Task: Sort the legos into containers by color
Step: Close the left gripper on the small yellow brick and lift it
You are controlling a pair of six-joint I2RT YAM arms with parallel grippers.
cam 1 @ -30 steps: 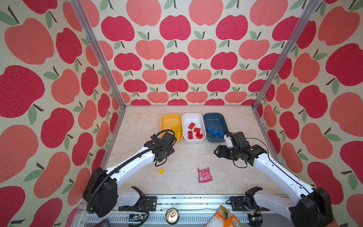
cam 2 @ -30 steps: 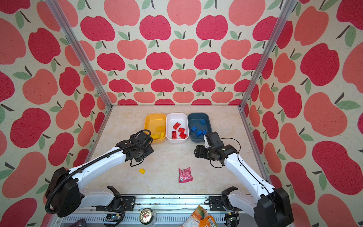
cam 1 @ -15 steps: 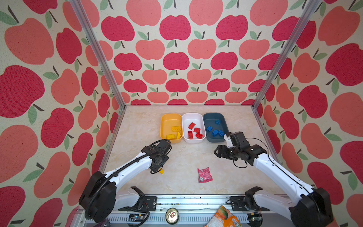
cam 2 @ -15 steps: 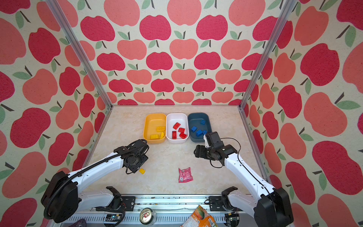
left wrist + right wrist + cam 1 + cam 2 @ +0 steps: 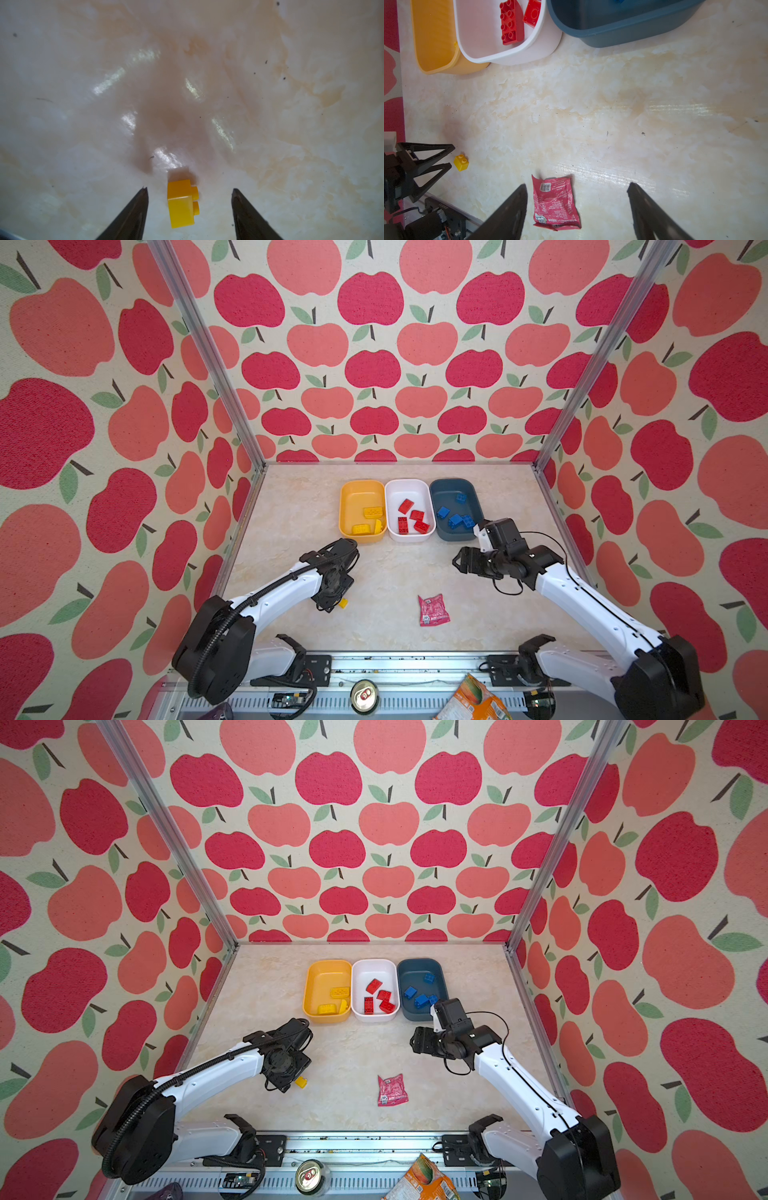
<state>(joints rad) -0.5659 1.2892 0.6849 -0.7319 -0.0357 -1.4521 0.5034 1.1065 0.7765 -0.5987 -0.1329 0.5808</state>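
Yellow-orange bin, white bin and blue-grey bin are being filled by colour, well apart from both jaw pairs. Right gripper is being held spread and empty, idle. Left gripper is being held spread around one loose yellow lego, untouched, for pinching.

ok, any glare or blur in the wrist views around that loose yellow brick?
Left wrist view: table soft, glare streaks and a shadow past the yellow brick, which reads clearly by the open left gripper. Right wrist view: sharper, glare bands, brick crisp.
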